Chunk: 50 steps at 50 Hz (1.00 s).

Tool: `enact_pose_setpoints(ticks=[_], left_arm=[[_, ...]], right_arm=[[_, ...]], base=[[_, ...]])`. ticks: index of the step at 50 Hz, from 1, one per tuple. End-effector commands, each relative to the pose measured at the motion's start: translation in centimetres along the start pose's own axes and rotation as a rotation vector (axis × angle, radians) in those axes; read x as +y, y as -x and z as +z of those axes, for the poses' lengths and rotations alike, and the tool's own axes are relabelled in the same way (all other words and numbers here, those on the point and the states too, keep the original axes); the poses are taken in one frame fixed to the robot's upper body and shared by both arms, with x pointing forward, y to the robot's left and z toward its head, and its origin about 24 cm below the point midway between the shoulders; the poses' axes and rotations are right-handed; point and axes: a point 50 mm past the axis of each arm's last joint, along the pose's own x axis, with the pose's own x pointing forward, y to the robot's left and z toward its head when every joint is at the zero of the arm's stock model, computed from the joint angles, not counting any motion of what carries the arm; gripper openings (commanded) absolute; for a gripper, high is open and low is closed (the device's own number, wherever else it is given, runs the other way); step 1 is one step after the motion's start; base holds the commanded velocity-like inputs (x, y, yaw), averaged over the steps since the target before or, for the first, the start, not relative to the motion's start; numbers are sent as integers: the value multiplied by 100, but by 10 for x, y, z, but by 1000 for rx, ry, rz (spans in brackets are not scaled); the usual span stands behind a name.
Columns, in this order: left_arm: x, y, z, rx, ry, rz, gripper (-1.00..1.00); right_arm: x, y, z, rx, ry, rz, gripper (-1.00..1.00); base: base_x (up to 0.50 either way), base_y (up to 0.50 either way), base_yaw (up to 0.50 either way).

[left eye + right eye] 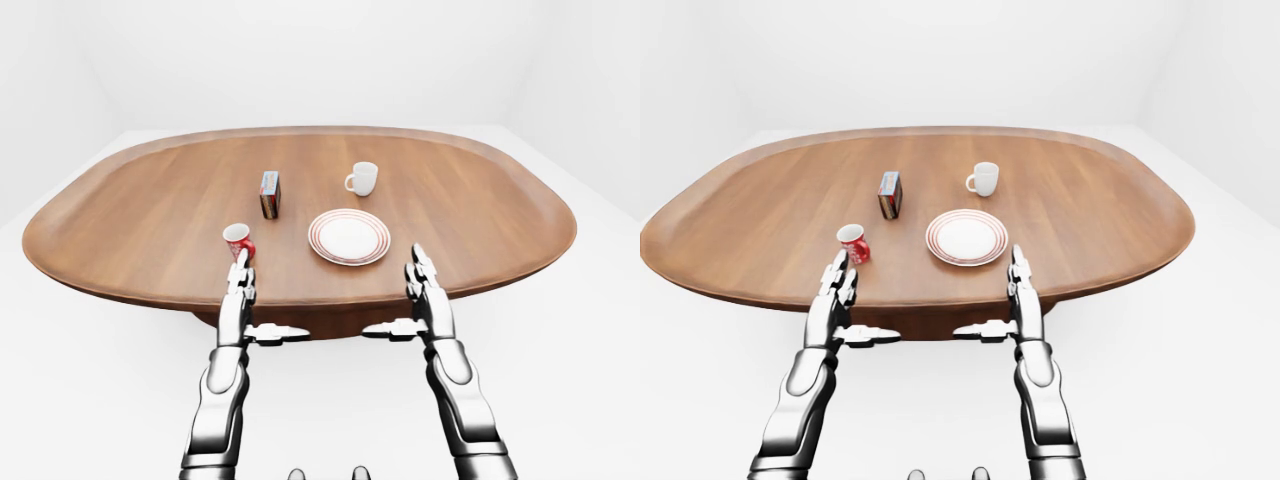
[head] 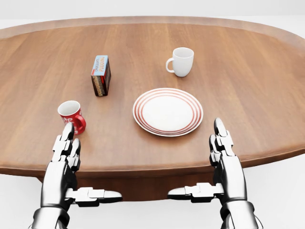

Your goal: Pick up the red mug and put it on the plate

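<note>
I am standing at the wide oval bench (image 2: pixel 248 86), looking down over both arms. Everything I need is sitting on its near half, so the risks are about reach and contact, not about finding things.

The plate (image 2: pixel 167 111) is lying flat near the middle of the head view, between my two hands and a little beyond them. It is shallow and rimmed; if I am setting the mug down off-centre or tilted, the mug could be rocking on that rim or sliding off.

The white mug (image 2: pixel 181 61) is standing above the plate in the head view, well apart from it. It is the wrong one, and I am judging it too far off to be mistaken for the target. The small box (image 2: pixel 100 75) is standing upright above the red mug; a wide sweep of my left arm could be knocking it over.

My left hand (image 2: pixel 65 152) is hovering spread, fingers straight, thumb jutting inward, gripping nothing. My right hand (image 2: pixel 224 155) is spread the same way and empty.

The red mug (image 2: pixel 72 116) is standing upright near the bench's near edge, just beyond my left fingertips. Pushing forward with straight fingers could be tipping it or shoving it away.
</note>
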Motion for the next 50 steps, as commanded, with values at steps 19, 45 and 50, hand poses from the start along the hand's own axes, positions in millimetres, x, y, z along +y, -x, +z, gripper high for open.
enact_pose_setpoints(ticks=[19, 45, 50], left_arm=[[42, -1, 52, -168, 24, 91, 100], [152, 26, 143, -543, 200, 539, 100], [154, 26, 142, -540, 212, 551, 100]], right_arm=[[-32, 24, 80, -297, 25, -102, 100], [-110, 105, 188, -814, 168, -407, 100], [-111, 106, 188, -817, 164, -407, 100]], base=[[0, 0, 0], [0, 0, 0], [0, 0, 0]])
